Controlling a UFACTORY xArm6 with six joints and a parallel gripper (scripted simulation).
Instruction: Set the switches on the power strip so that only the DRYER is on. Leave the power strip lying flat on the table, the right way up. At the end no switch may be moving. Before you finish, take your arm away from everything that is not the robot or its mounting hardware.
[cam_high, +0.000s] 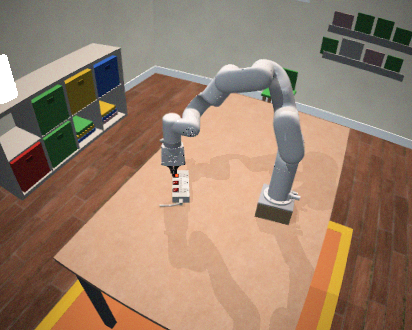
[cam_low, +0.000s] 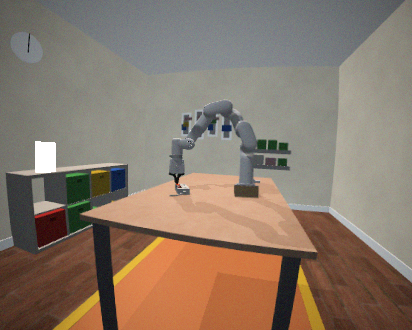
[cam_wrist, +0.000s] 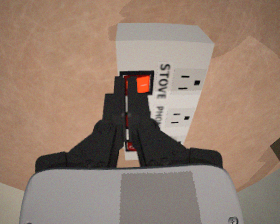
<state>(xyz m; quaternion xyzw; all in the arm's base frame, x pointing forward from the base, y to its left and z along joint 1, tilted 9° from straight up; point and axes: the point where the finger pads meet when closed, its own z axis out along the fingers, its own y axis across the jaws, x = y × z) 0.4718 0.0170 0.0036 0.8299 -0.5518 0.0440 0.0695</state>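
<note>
Power strip (cam_high: 181, 186) lies flat on the table (cam_high: 240, 260), directly beneath the pincer (cam_high: 174, 174), whose closed tips come down at its far end; the arm's base (cam_high: 263, 213) sits well off to one side.

From the exterior view, the pincer (cam_low: 176, 180) points straight down onto the strip (cam_low: 182, 189).

At the wrist, the fingers are pressed together, pinching nothing, their tips beside the lit orange switch (cam_wrist: 143, 85) labelled STOVE.

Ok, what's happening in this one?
A single arm has its end effector shut and empty, fingers pointing down at a white power strip lying flat on the table. The tips sit at the orange rocker switch labelled STOVE. Actual contact with the switch can't be confirmed.
</note>
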